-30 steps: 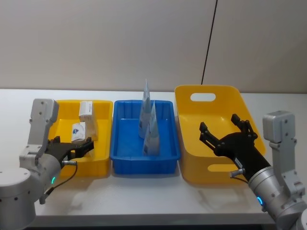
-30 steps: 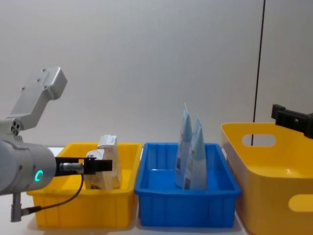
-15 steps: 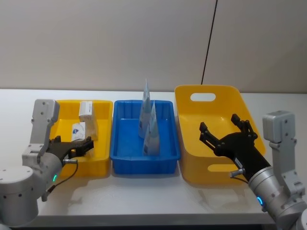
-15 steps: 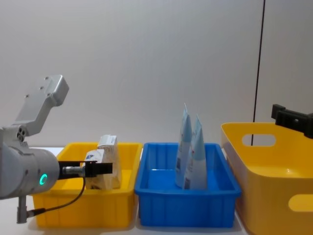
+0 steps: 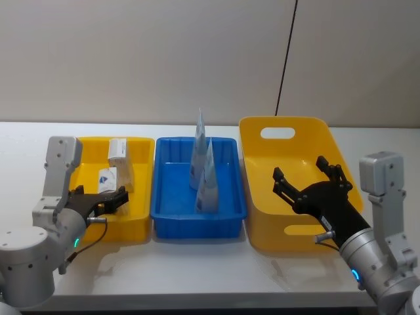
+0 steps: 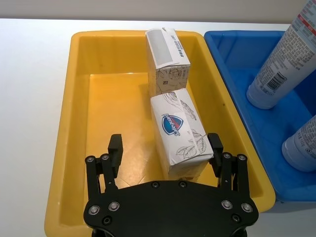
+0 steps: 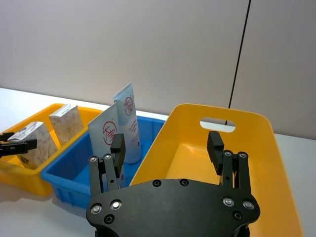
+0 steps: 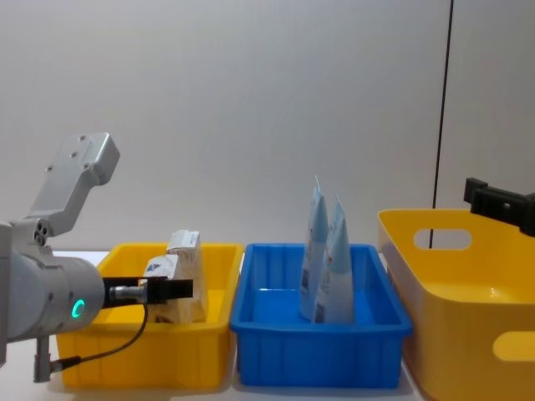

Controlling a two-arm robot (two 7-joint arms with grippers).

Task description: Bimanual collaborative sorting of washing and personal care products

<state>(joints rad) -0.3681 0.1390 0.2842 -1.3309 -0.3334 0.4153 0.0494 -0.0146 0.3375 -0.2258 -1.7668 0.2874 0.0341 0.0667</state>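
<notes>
The left gripper (image 5: pixel 113 200) reaches forward, level, over the near end of the small yellow bin (image 6: pixel 74 98), its jaws spread wide about the white Safeguard box (image 6: pixel 178 129) (not clamped on it). The beige carton (image 6: pixel 168 59) stands just behind the box. The right gripper (image 5: pixel 300 169) hovers over the large yellow bin (image 5: pixel 289 125), jaws wide and holding nothing. Two squeeze tubes (image 5: pixel 200 151) stand cap-down in the blue bin (image 5: pixel 170 216) on the desk (image 5: pixel 197 262).
</notes>
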